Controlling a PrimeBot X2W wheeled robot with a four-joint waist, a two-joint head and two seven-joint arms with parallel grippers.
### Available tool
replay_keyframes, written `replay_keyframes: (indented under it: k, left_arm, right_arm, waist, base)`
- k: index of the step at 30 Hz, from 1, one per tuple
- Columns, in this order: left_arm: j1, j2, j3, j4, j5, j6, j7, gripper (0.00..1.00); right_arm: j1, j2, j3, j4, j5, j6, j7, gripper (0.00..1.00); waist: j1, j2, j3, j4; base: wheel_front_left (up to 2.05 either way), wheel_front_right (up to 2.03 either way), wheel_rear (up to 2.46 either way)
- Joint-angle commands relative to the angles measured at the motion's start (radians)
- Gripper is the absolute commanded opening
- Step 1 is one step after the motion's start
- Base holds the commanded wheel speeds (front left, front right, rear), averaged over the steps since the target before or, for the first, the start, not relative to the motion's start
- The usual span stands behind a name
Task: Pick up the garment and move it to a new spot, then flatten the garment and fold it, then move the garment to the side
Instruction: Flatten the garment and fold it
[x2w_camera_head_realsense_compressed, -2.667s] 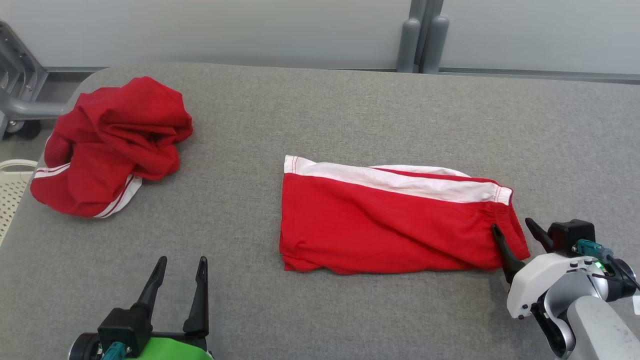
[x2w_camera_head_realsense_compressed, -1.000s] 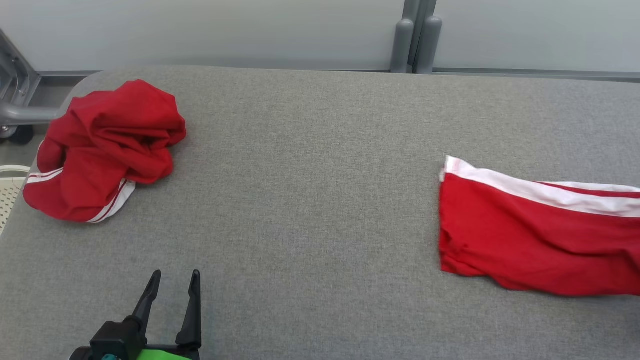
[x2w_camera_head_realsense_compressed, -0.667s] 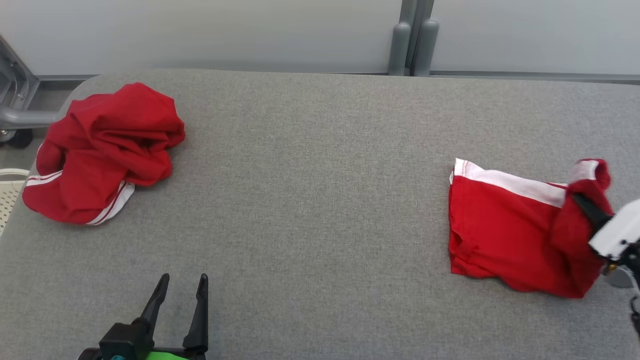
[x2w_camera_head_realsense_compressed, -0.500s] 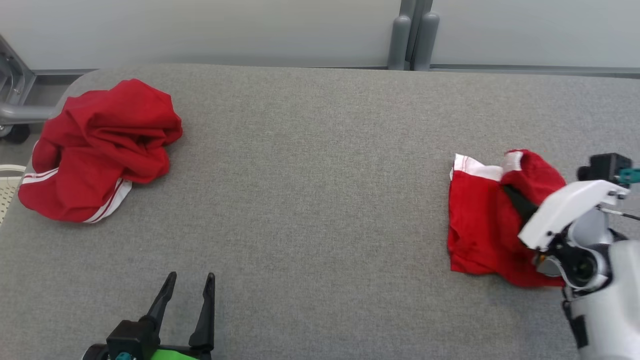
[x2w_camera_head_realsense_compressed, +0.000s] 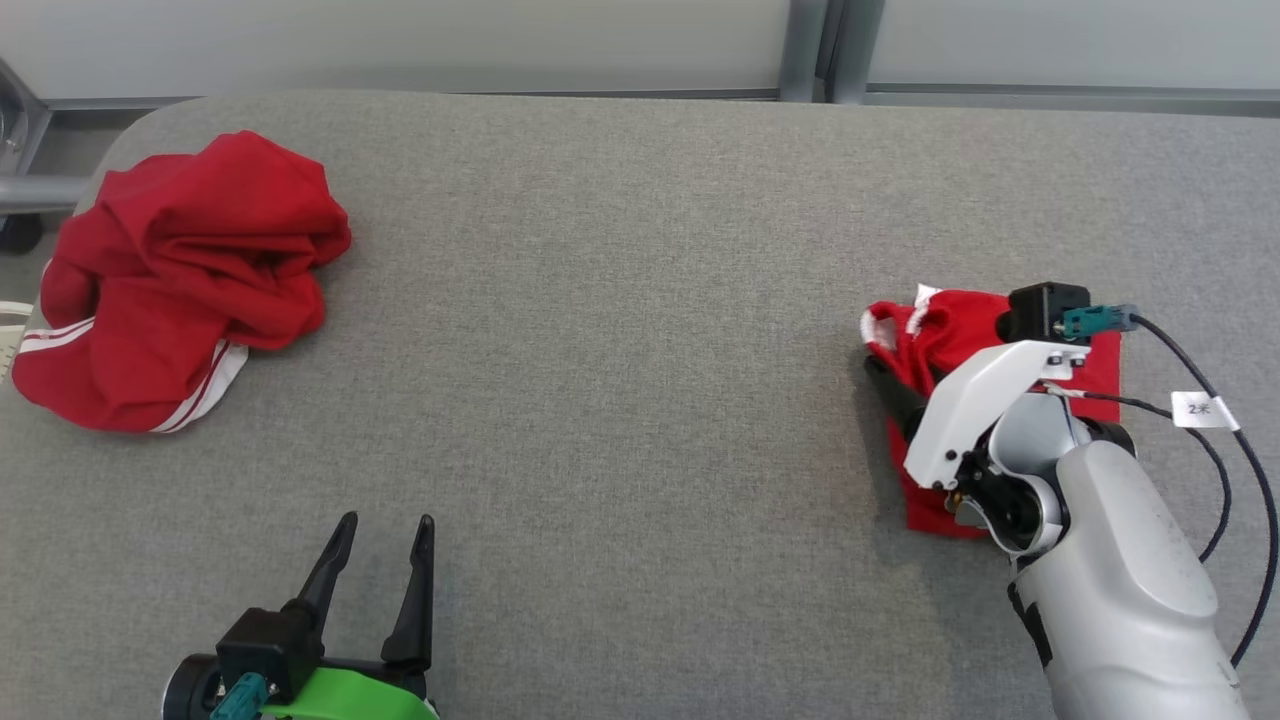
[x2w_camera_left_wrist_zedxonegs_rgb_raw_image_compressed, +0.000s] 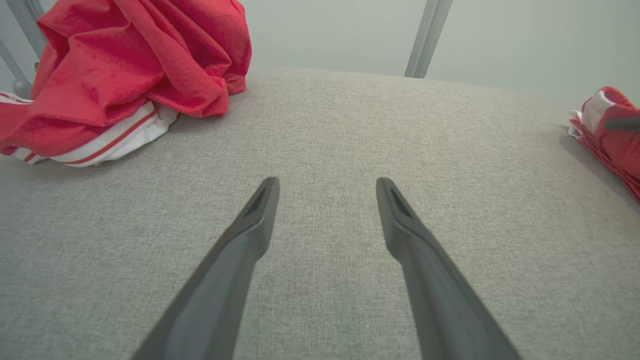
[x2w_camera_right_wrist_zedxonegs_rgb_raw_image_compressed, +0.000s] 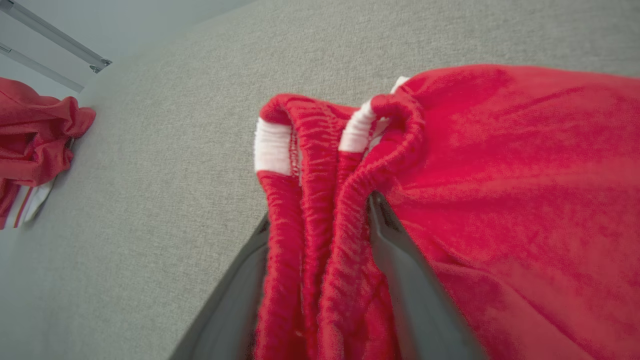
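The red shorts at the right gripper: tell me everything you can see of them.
The red shorts are soft, knit-looking cloth with white trim and a ribbed elastic waistband. They lie folded over in a compact bundle on the grey table, toward its right side, partly hidden under the right arm. The gathered waistband is bunched between the two fingers of the right gripper, touching both; whether they clamp it cannot be told.

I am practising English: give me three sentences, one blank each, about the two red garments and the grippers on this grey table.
1. The right gripper has the waistband of the folded garment ____ its fingers.
2. The left gripper is open, with ____ between its fingers.
3. The crumpled garment lies at the table's far ____ corner.
Missing words: between; nothing; left.
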Motion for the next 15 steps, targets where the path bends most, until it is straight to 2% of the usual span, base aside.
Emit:
replay_keyframes:
  k: [1,6,10,15]
  left_arm:
    - [-0.011,0.005,0.003,0.002,-0.008,-0.003,-0.003,1.00]
    - [-0.001,0.006,0.011,0.003,-0.005,-0.003,-0.003,1.00]
    - [0.001,0.012,0.020,-0.005,-0.005,-0.003,-0.003,1.00]
    - [0.023,0.006,0.042,-0.029,0.000,-0.003,-0.003,1.00]
  right_arm:
    - [-0.011,-0.001,0.021,0.006,0.006,0.000,-0.012,1.00]
    - [-0.015,-0.001,0.101,-0.033,0.053,0.000,-0.054,1.00]
    - [0.034,-0.007,0.114,-0.133,0.134,0.000,-0.070,1.00]
    - [0.125,-0.098,0.050,-0.262,0.162,0.000,-0.017,1.00]
  waist:
    - [0.0000,0.0116,0.003,-0.008]
    - [0.0000,0.0116,0.001,-0.033]
    - [0.0000,0.0116,-0.006,-0.045]
    - [0.0000,0.0116,0.000,-0.061]
  base:
    - [0.00,0.00,0.00]
    - [0.00,0.00,0.00]
    - [0.00,0.00,0.00]
    - [0.00,0.00,0.00]
